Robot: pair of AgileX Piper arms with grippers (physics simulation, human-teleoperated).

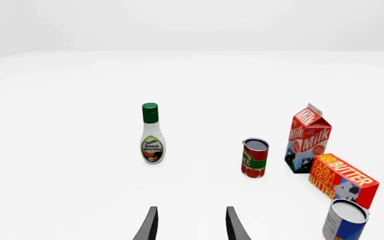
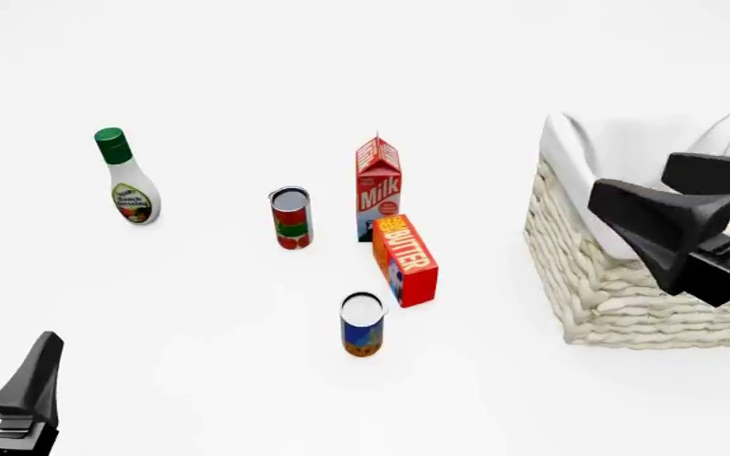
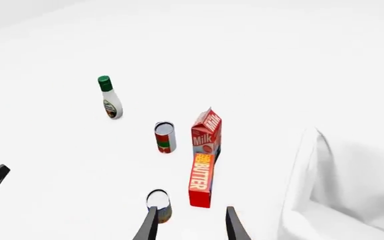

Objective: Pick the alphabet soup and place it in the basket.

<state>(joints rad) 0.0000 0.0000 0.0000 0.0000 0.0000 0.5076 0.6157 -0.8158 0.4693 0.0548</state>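
Note:
The alphabet soup (image 2: 362, 325), a small blue-labelled can with a silver top and an orange-brown base band, stands upright on the white table in front of the butter box. The cream wicker basket (image 2: 593, 285) with white cloth lining sits at the right. My left gripper (image 1: 192, 209) is open and empty, low at the near left (image 2: 4, 353), well away from the soup (image 1: 345, 220). My right gripper (image 3: 192, 209) is open and empty, held high with its arm over the basket. In the right wrist view the soup (image 3: 160, 200) shows just past one finger.
A red-and-green labelled can (image 2: 290, 218), a milk carton (image 2: 379, 188) and a butter box (image 2: 406, 258) cluster mid-table just behind the soup. A ranch dressing bottle (image 2: 125, 177) stands at the far left. The basket's cloth (image 3: 339, 190) fills one side of the right wrist view.

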